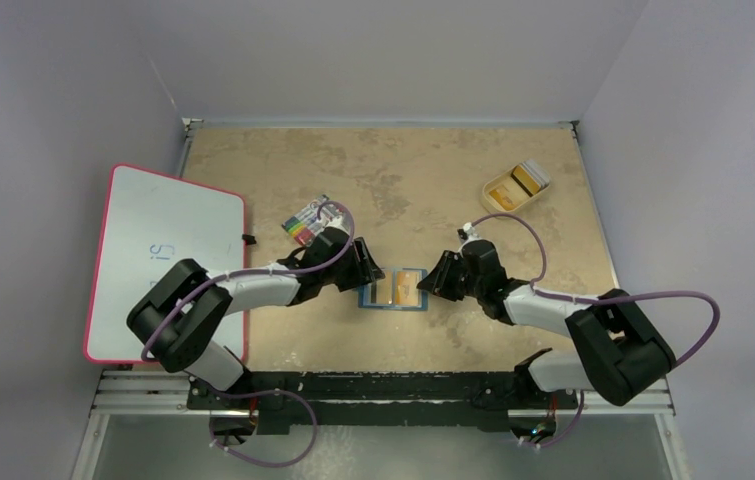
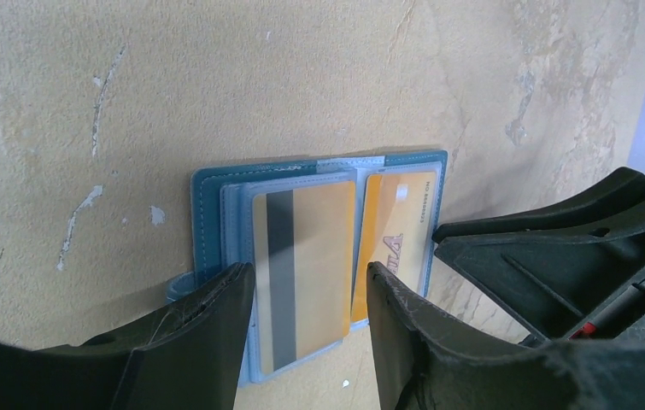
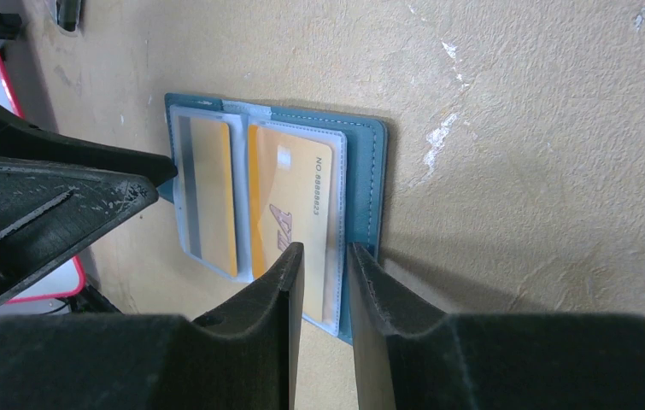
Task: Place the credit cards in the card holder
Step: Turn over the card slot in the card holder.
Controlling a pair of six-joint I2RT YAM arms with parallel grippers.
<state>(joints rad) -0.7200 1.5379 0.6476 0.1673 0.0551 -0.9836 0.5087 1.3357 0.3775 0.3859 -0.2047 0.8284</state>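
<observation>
The card holder (image 2: 208, 196) lies open and flat on the table (image 1: 403, 170), a little forward of its middle and midway between the two arms. Its teal cover faces down and its clear sleeves face up. Two orange-yellow credit cards (image 2: 301, 265) sit in those sleeves. The one in the left half shows a dark stripe along its length, and the one in the right half shows printed letters and a number.

The left gripper (image 2: 308, 275) is at the left half of the holder. Its jaws are wide apart and stand on either side of the near end of the striped card's sleeve. It holds nothing.

The right gripper (image 3: 323, 252) is at the right half. Its jaws are only a narrow way apart, and the right edge of the sleeve lies flat in the gap between them. I cannot tell whether its tips touch the holder.

A shallow tan tray (image 1: 493, 190) sits far to the right, well apart from the holder, with more cards (image 1: 528, 178) in it. A flat pack with coloured stripes (image 1: 305, 222) lies just beyond the left arm. A whiteboard with a red rim (image 1: 168, 240) lies at the left side.
</observation>
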